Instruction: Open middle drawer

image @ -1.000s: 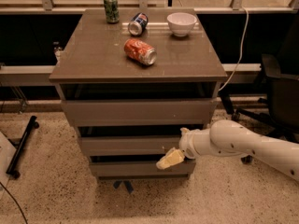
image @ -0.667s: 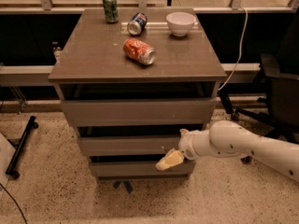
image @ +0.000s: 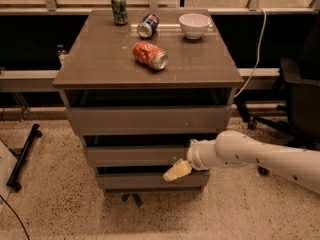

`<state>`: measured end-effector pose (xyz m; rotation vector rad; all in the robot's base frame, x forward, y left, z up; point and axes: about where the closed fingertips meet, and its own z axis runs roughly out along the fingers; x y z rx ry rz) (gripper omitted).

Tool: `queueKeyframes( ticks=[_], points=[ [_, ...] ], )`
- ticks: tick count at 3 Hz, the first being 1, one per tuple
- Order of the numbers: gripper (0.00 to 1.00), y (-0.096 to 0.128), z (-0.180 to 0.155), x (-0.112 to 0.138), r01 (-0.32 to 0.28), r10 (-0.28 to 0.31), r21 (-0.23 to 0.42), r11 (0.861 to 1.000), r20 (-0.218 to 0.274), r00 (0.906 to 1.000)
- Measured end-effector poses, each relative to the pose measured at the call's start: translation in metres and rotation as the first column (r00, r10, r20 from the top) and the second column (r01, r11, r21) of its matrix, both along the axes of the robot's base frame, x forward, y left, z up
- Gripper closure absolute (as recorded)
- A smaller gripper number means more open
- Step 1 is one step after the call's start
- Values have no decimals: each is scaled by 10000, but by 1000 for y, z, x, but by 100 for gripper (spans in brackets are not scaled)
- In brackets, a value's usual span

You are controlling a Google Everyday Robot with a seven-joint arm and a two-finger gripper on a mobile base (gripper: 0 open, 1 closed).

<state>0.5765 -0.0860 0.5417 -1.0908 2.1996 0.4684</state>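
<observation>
The middle drawer [image: 135, 155] is a wide, shallow grey-brown front, second of three in the cabinet, with a dark gap above it. My gripper [image: 176, 171] is a pale yellowish tip on the white arm [image: 250, 156], which reaches in from the right. It sits at the lower right edge of the middle drawer's front, over the gap above the lowest drawer [image: 140, 180]. The taller top drawer [image: 145, 119] is above.
On the cabinet top [image: 100, 59] lie a red can [image: 150, 55] and a blue can [image: 148, 25]; a green can [image: 119, 8] and a white bowl [image: 195, 25] stand there. A dark office chair [image: 300, 104] stands at right, a black stand [image: 22, 156] at left on the floor.
My gripper has shifted very slightly to the left along the bottom edge of the middle drawer. The drawers look unchanged.
</observation>
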Motion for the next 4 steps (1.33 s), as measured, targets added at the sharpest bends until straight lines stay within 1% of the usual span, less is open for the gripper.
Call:
queueKeyframes(
  ticks=[1,2,3,4],
  points=[
    [0,-3,-22,18,160,-161,-268,9995,-39,9999],
    [0,-5,-40,40,84,-79,-581,9983,99,9999],
    [0,-11,-55,61,73,-64,-753,9971,126,9999],
    [0,-17,-72,79,127,-131,-810,9966,-42,9999]
  ],
)
